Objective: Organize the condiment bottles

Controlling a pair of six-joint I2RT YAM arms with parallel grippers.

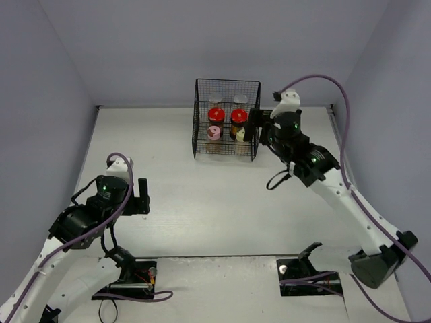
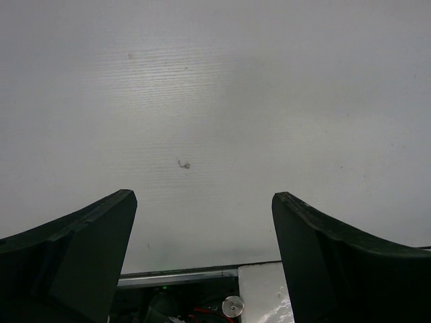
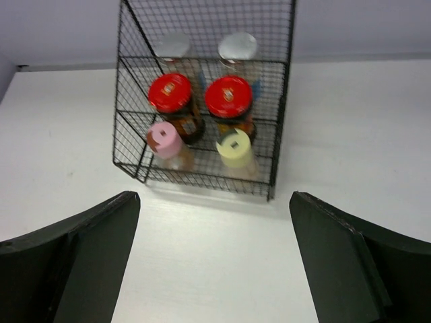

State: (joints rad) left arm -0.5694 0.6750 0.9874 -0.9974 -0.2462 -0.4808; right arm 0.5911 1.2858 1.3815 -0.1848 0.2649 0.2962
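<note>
Six condiment bottles (image 3: 228, 96) stood upright in wire mesh basket (image 3: 202, 17), dead ahead of nearer R jaws, wide open & empty; L jaws open too, well apart from basket.

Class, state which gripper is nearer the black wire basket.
Right. The right gripper hangs close beside the basket; the left gripper is far off, over bare table near its own base.

Six condiment bottles (image 3: 170, 92) and one black mesh basket (image 3: 202, 178).
</note>
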